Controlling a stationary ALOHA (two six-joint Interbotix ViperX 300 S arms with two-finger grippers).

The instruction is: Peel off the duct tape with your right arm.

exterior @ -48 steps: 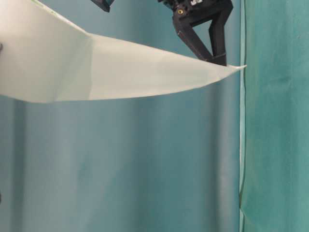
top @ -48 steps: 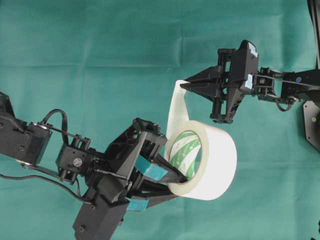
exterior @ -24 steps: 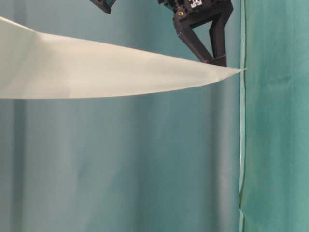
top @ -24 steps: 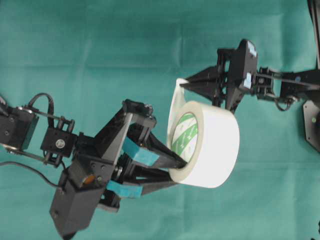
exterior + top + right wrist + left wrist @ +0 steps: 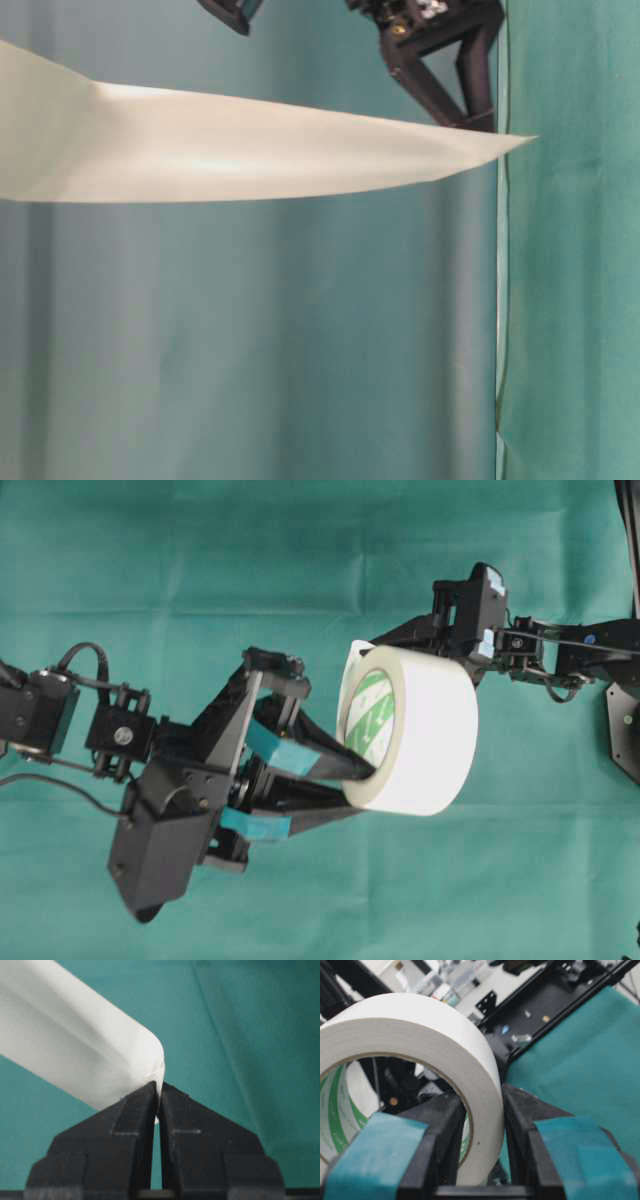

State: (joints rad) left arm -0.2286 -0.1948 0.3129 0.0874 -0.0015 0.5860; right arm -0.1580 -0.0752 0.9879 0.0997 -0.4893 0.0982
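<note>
White duct tape [image 5: 425,735], green-striped core, teal cloth [image 5: 150,570].

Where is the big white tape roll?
Overhead, the tape roll sits mid-frame, held up by the left gripper, with the right gripper at its upper edge.

Overhead view: straight down onto the green cloth [image 5: 150,560], far enough to take in both arms and the duct tape [image 5: 410,730]. Table-level view: low, sideways, very close to the peeled strip [image 5: 250,150]. Left wrist view: along the teal-padded fingers [image 5: 380,1155], close on the roll. Right wrist view: along the right gripper [image 5: 156,1100], tight on the strip's end. Shared by all four: the tape.
</note>
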